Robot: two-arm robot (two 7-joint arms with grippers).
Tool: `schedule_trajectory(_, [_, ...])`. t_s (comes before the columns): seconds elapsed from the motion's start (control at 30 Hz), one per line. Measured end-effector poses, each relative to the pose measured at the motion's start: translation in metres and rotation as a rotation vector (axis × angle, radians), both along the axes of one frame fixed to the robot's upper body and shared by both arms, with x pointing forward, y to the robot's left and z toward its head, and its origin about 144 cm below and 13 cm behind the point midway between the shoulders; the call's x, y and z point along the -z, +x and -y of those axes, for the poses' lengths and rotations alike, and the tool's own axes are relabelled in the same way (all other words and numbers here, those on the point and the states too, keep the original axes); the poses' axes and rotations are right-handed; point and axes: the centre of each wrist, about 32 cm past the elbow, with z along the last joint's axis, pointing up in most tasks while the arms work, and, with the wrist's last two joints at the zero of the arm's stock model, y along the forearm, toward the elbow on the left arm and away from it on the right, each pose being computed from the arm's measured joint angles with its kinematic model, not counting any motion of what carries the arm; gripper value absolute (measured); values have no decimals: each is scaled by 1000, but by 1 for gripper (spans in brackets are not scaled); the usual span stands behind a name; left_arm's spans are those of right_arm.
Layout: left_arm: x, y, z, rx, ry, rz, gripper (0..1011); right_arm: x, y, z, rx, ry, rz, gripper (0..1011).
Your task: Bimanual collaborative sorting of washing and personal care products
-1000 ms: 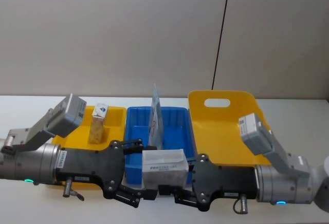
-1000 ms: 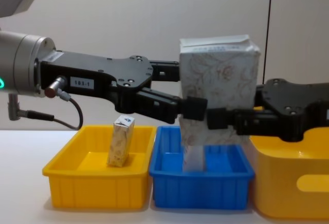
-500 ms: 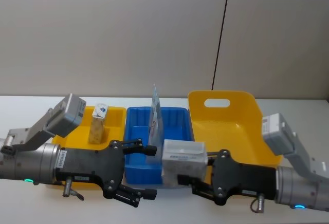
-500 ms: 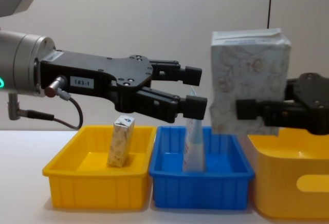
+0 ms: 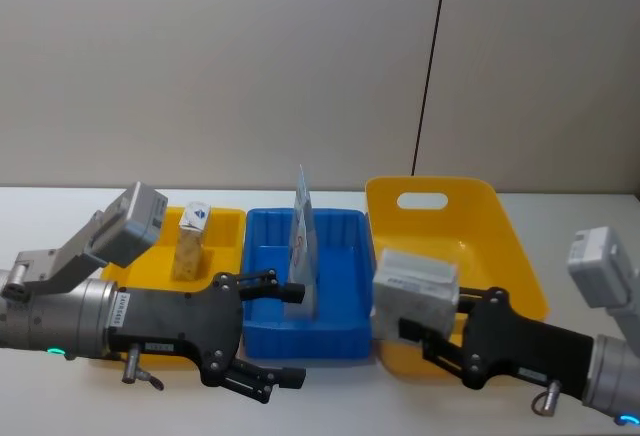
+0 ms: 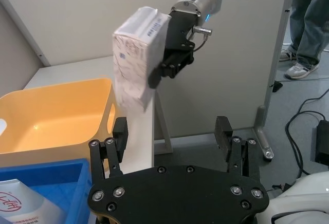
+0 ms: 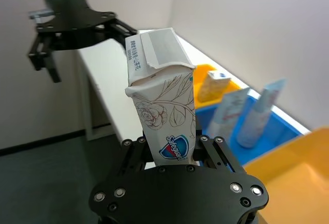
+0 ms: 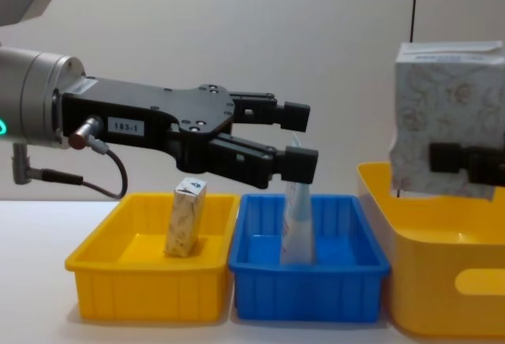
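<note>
Fingers of the right gripper [image 7: 172,144] are closed on the lower half of a floral-printed carton [image 7: 162,93] with a blue shield mark; the carton is held upright in the air, above the near left corner of the large yellow bin [image 5: 440,246], and in the chest view its base hangs just below rim level, well above the floor; fingers [image 8: 300,162] of the left gripper [image 8: 298,139] are spread wide and hold nothing, and that gripper is raised in front of the blue bin [image 5: 335,215]; a slim tube [image 5: 303,226] stands in the blue bin, and a small carton [image 5: 190,241] stands in the small yellow bin [image 5: 226,218] beside it

The step in hand is judged to be the transfer of the held carton into the large yellow bin; the following is recommended:

- the carton is to be carried further over the bin's bare floor before any descent, so that the near rim is cleared;
- the upright attitude is to be kept throughout, since the grip sits low and the tall body is judged prone to swing;
- the base is to be brought down close to the floor before the fingers are opened; a release from height is judged likely to tip the carton over;
- the fingers are to be opened fully and drawn back along the line of approach, so that the carton is not dragged;
- the left gripper is to be held clear of the right arm's path
</note>
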Motion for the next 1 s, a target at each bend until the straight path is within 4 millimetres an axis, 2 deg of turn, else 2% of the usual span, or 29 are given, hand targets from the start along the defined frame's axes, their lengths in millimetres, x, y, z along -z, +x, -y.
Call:
schedule_trajectory(0.5, [0, 0, 0, 0, 0, 0, 1001, 8, -23, 10, 238, 29, 20, 360])
schedule_trajectory(1.0, [0, 0, 0, 0, 0, 0, 1001, 24, -23, -1, 474, 32, 47, 361])
